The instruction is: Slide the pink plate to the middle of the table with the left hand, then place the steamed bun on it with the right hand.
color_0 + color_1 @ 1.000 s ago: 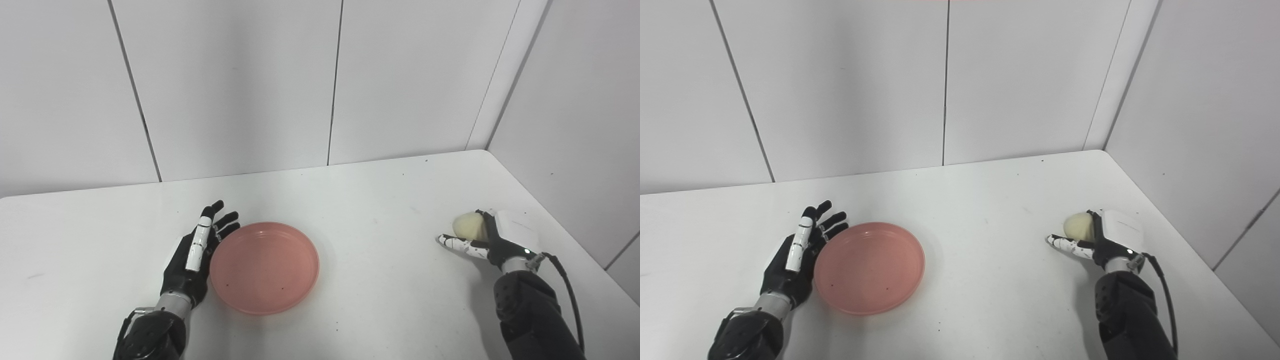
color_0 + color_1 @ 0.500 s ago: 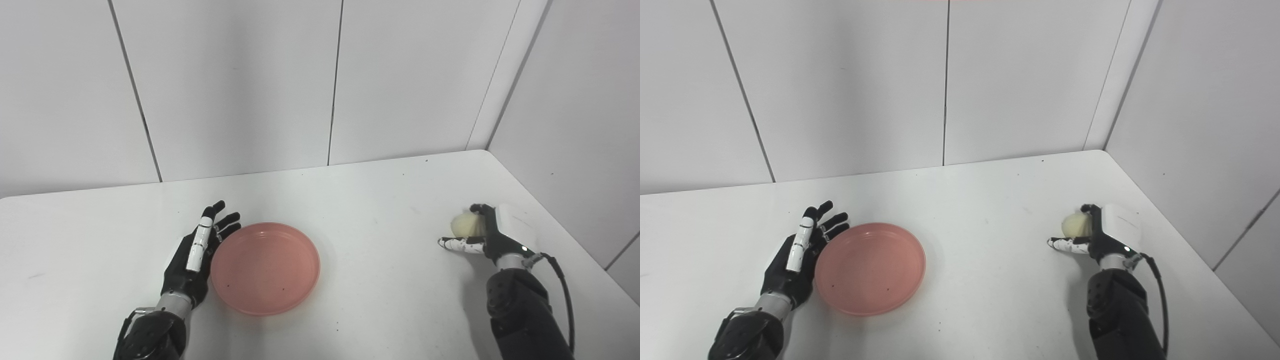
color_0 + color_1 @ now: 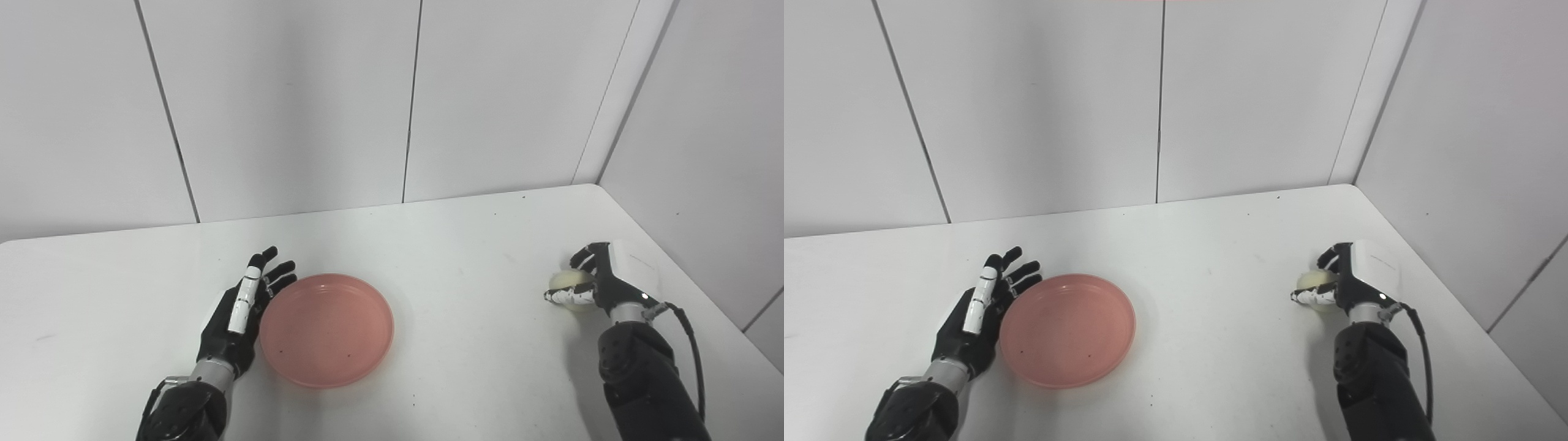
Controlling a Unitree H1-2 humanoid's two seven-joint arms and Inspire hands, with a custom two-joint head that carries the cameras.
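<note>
The pink plate [image 3: 326, 329] lies empty on the white table [image 3: 465, 257], a little left of centre. My left hand [image 3: 242, 312] rests open on its edge, its fingers along the plate's left rim. At the right side, my right hand [image 3: 597, 283] has its fingers curled over the pale steamed bun [image 3: 566, 283] and its thumb across the front of it. The bun [image 3: 1314, 283] rests on the table, with a shadow under it. Much of the bun is covered by the hand.
Grey wall panels [image 3: 294, 104] stand behind the table and along its right side. The table's right edge [image 3: 686, 269] runs close to the right hand. A black cable [image 3: 689, 343] loops off the right wrist.
The right hand has tipped over the bun and closed its fingers on it, rising slightly. The left hand and plate have stayed put; the whole picture shifted a touch.
</note>
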